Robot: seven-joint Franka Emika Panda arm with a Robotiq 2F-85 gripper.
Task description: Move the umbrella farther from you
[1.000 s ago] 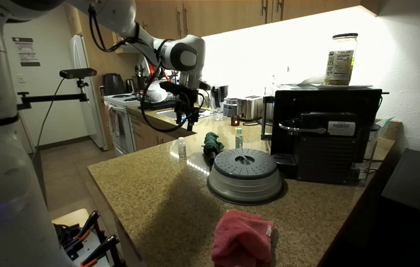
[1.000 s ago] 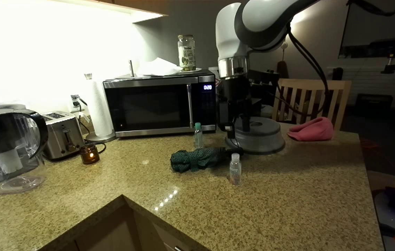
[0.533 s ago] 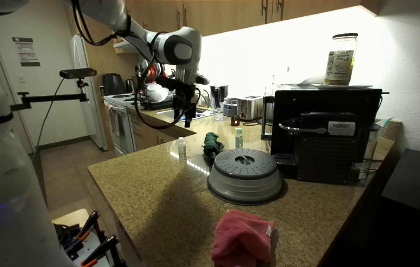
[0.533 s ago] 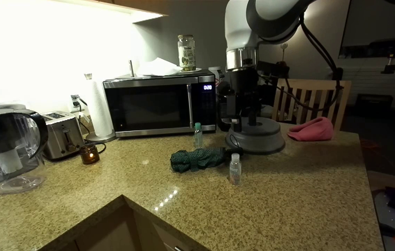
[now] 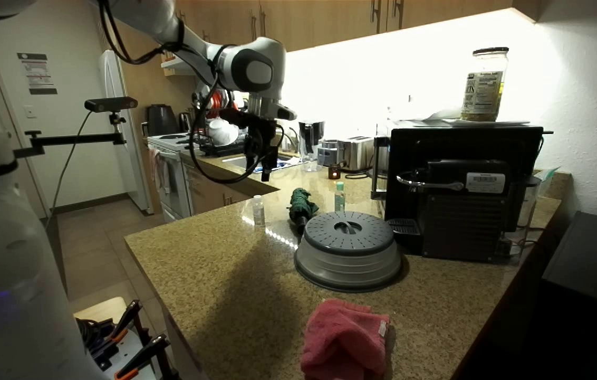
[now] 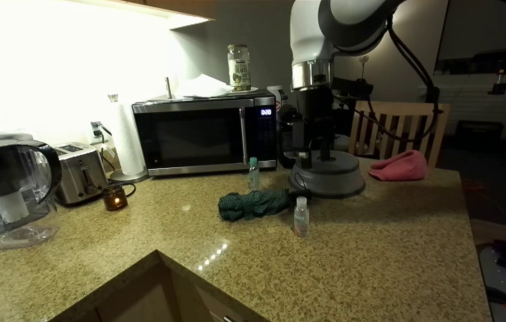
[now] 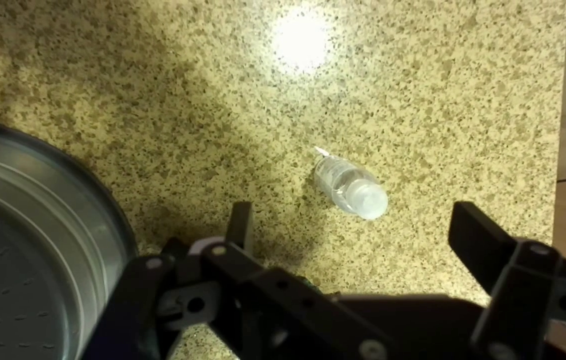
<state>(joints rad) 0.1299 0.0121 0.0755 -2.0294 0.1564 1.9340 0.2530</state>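
On speckled counter (image 6: 369, 268): umbrella (image 6: 253, 205) (dark green, loosely furled), black handle (image 6: 297, 193).

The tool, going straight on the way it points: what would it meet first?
Probably the clear pale-capped bottle, standing on the countertop under the tool; the wrist view lines it up between the open jaws. Depth is unclear, so they might straddle it.

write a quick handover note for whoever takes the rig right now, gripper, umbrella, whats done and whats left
Gripper: open, empty, above the counter.
Umbrella: lying furled on the counter, between the green-capped bottle and the pale-capped bottle, handle end by the grey lid.
Done: these views don't settle whether the umbrella's move is finished; nothing is gripped.
Left: if unfinished, likely grasp it, carry it farther away, release.
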